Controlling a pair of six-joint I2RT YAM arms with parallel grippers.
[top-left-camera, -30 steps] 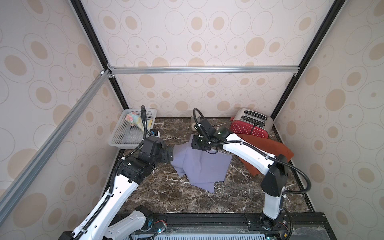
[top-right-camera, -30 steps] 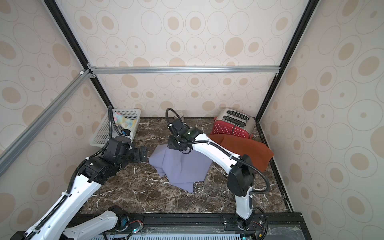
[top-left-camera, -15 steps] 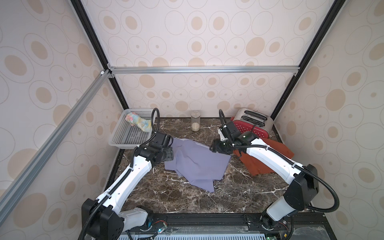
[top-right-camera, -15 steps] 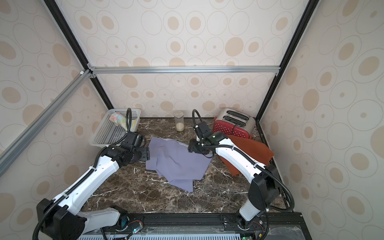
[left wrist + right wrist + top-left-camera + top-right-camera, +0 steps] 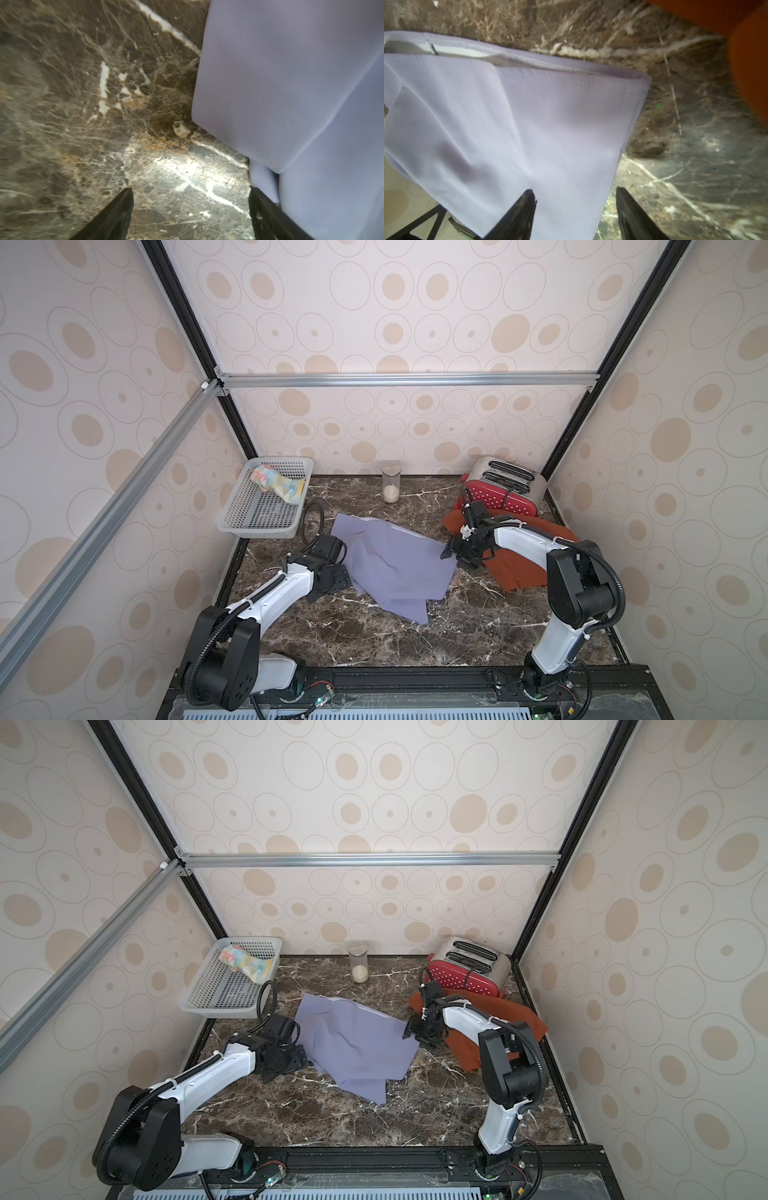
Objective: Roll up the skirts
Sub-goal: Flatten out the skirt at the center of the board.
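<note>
**Left end effector** (image 5: 190,189): released. The jaws stand well apart over bare table (image 5: 374,635) with nothing between them. One finger (image 5: 266,212) is just beside the edge of the lavender skirt (image 5: 395,568); whether they touch cannot be told. In a top view this end effector (image 5: 334,576) sits at the skirt's 9 o'clock edge.

**Right end effector** (image 5: 574,190): released. The jaws are apart and a hemmed corner of the lavender skirt lies across the gap, with no pinch visible. In a top view it (image 5: 451,553) sits at the skirt's 3 o'clock corner.

**Lavender skirt:** centre of the table, spread out and creased, not rolled. A narrow tail points to 6 o'clock.

**Rust-orange skirt** (image 5: 519,572): at 3 o'clock on the table, lying flat and partly under the right arm.

**Floral skirt** (image 5: 278,485): bundled in the far end of the white basket (image 5: 257,533), at 10 o'clock.

**Other items:** a red toaster (image 5: 498,493) at 1 o'clock and a clear jar (image 5: 390,487) at 12 o'clock, both against the back wall.
</note>
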